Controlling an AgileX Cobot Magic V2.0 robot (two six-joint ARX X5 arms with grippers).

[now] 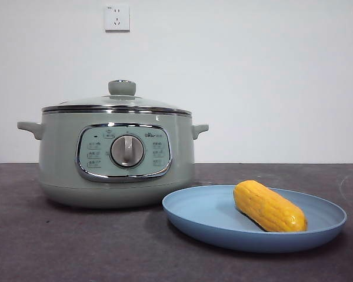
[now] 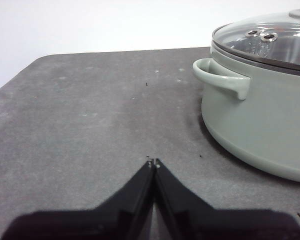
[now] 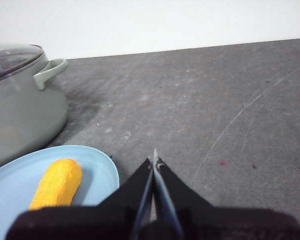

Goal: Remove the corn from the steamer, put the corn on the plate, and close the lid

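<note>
The dark table [image 1: 76, 247] carried the steamer [image 1: 115, 155] at left, its lid [image 1: 117, 101] seated on top. The plate [image 1: 212, 220] lay near right, holding the corn [image 1: 269, 205]. A wall socket [image 1: 117, 17] hung behind. Left gripper [image 2: 153, 162] and right gripper [image 3: 154, 159] hung closed, empty, with nothing between them and the pot or plate.

The worktop [image 1: 76, 247] is a dark grey, matte slab, scuffed and flecked with small crumbs and pale scratch marks, its far edge meeting a white wall. Two things sit directly on it: the steamer [image 1: 115, 170], resting flat on its round base toward one side, and the plate [image 1: 212, 220], lying just beside the pot and nearer the front edge, its rim close to the pot's base
</note>
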